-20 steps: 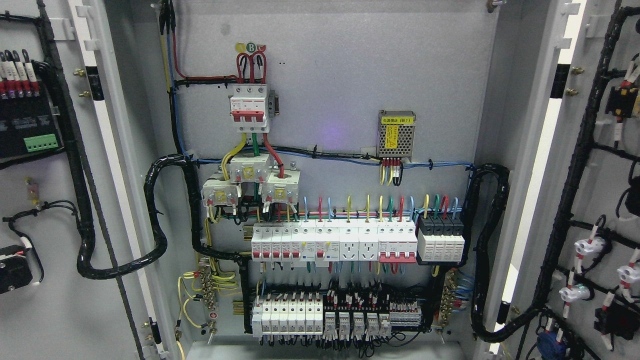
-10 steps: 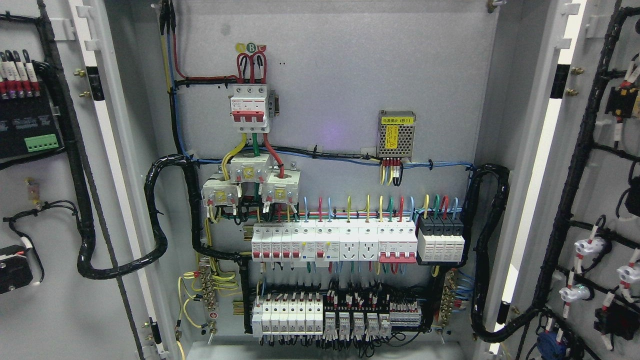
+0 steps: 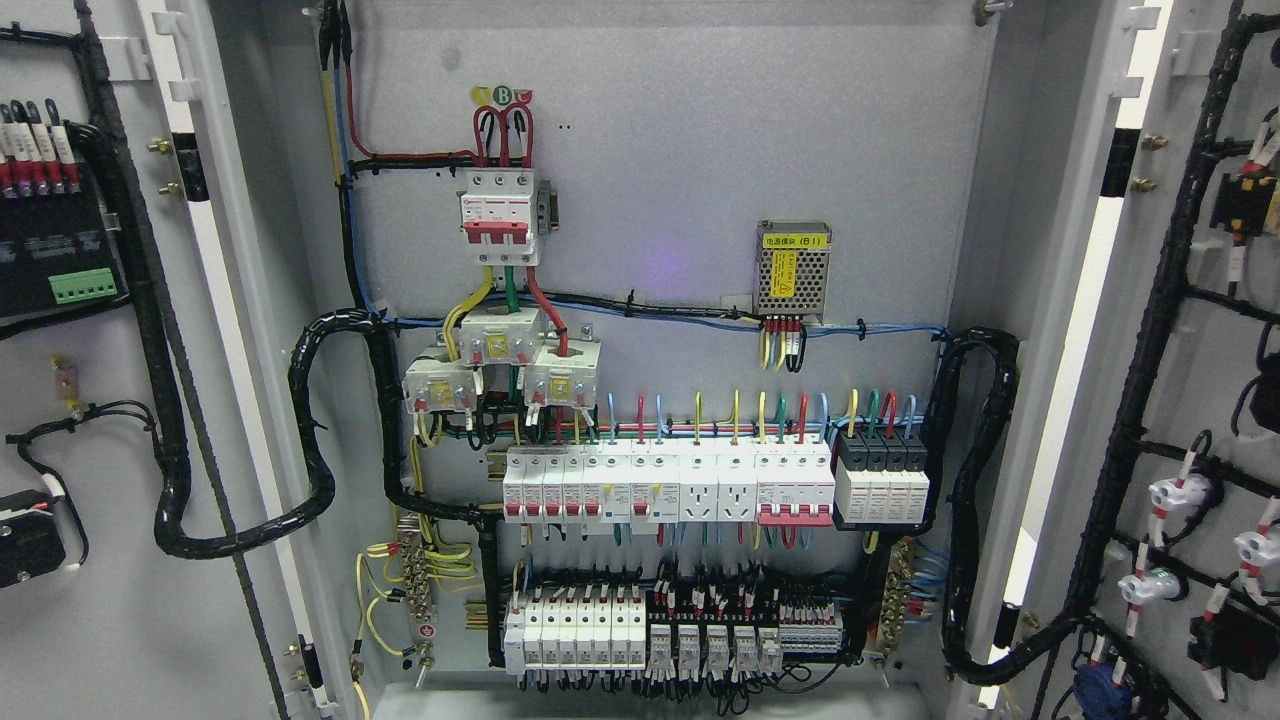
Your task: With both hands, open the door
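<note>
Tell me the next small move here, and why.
Probably none beyond keeping both arms back: the left door and right door stand swung wide, the cabinet interior with its breakers is fully exposed, and no hand is in view.

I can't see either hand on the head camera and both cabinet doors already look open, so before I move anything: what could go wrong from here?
1. Neither hand shows, so any arm move starts blind.
2. The left door and right door carry wired parts; black cable bundles loop from them into the cabinet, so pushing wider could strain them.
3. The breakers and wiring sit uncovered, so a stray reach could snag them.
</note>
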